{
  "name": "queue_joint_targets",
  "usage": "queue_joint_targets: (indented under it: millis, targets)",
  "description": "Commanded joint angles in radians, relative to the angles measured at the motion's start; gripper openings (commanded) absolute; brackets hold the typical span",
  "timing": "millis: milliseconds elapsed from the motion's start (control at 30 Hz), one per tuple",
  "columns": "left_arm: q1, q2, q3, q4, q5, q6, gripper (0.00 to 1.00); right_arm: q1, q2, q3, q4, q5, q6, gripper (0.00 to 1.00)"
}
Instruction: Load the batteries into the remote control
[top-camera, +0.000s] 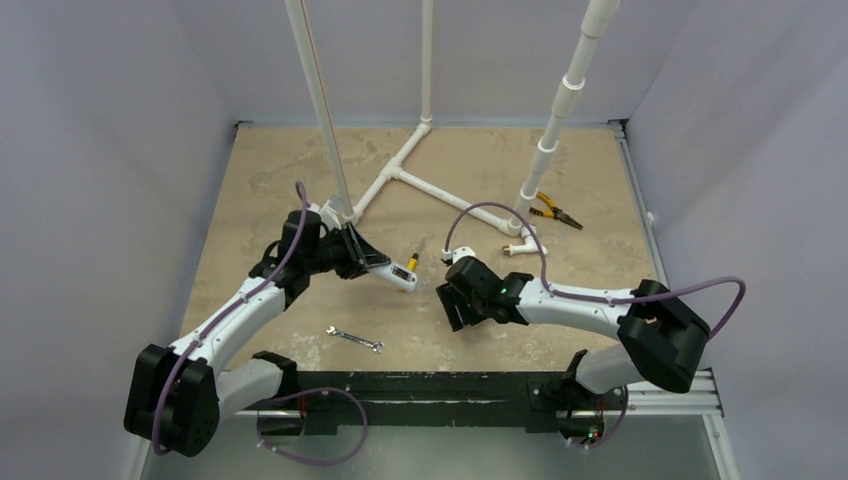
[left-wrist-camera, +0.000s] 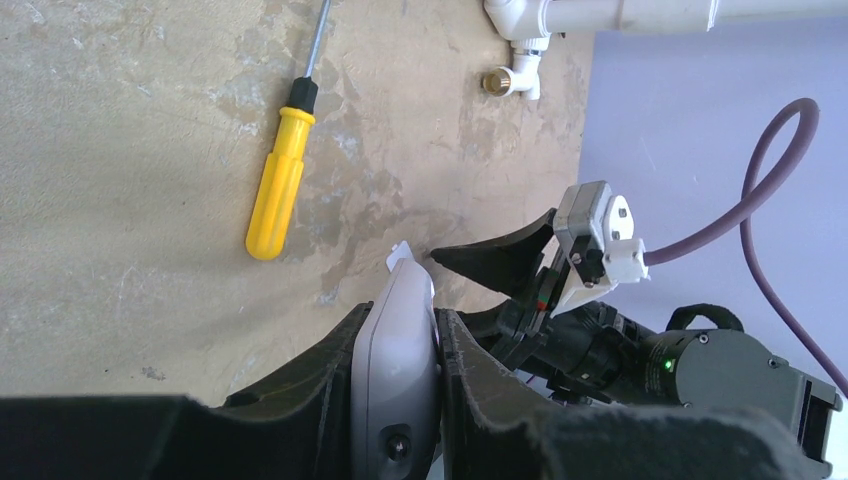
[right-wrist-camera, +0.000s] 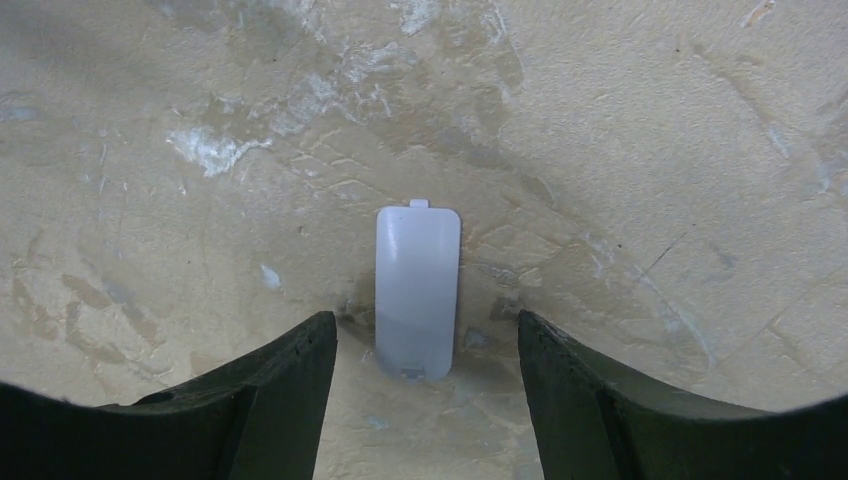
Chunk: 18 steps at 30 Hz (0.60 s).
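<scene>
From above, the left pincer (top-camera: 365, 258) is clenched on the remote (top-camera: 397, 273), just at 9 o'clock of the middle of the worktop (top-camera: 250, 180). The right pincer (top-camera: 455, 302) hangs at the remote's 4 o'clock.

Left wrist view: the remote is clamped edge-on between both fingers, with a screwdriver (left-wrist-camera: 277, 185) lying at its 11 o'clock. Its battery bay shows open in the top view, and dark cells seem to be in.

Right wrist view: the right pincer stands released, fingers either side of the battery cover (right-wrist-camera: 417, 292), which lies flat and untouched.

The cover is off. No loose batteries show anywhere, so only closing seems left.
</scene>
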Motion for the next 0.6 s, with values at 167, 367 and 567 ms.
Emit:
queue_joint_targets:
  millis: [167, 367, 567]
  targets:
    - [0.011, -0.007, 0.024, 0.025, 0.009, 0.009, 0.0, 0.055, 0.065, 0.032, -0.058, 0.054, 0.038, 0.53]
    - [0.012, -0.002, 0.027, 0.026, 0.01, 0.01, 0.0, 0.061, 0.069, 0.04, -0.097, 0.049, 0.044, 0.41]
    - [0.012, 0.007, 0.03, 0.028, 0.012, 0.011, 0.0, 0.064, 0.044, 0.033, -0.115, 0.03, 0.055, 0.36]
